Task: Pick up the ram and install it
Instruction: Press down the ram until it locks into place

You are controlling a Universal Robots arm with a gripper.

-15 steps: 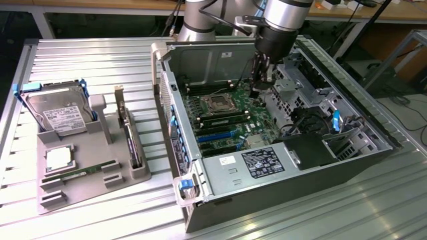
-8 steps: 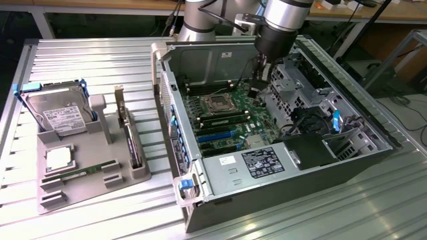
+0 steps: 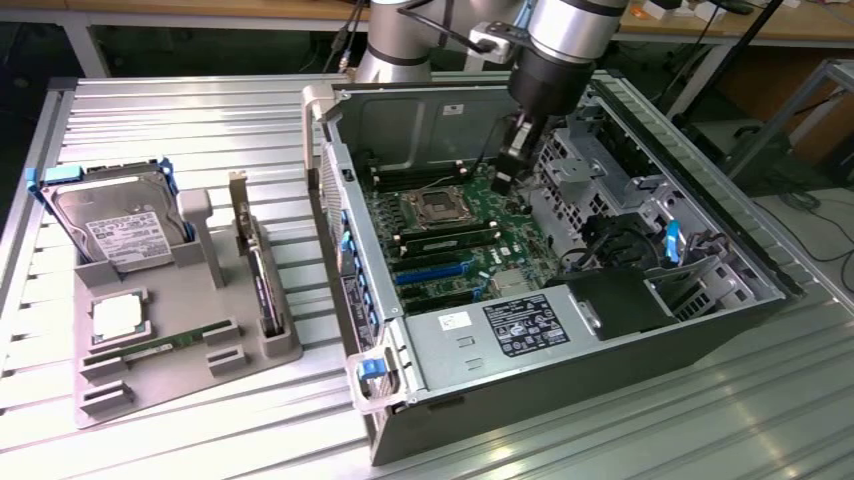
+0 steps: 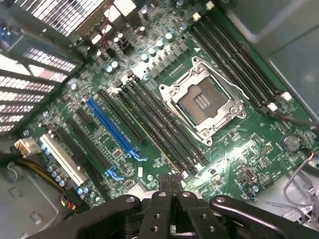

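The claw (image 3: 505, 182) (image 4: 172, 180), pressed together and empty, hovers inside the case (image 3: 694, 330). The ram (image 4: 149, 130) seems already seated beside the socket (image 4: 204, 102), its long axis running aslant away from the claw.

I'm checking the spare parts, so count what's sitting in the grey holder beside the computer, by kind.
Hard drive: 1
Processor chip: 1
Memory stick: 1
Expansion card: 1
Total: 4
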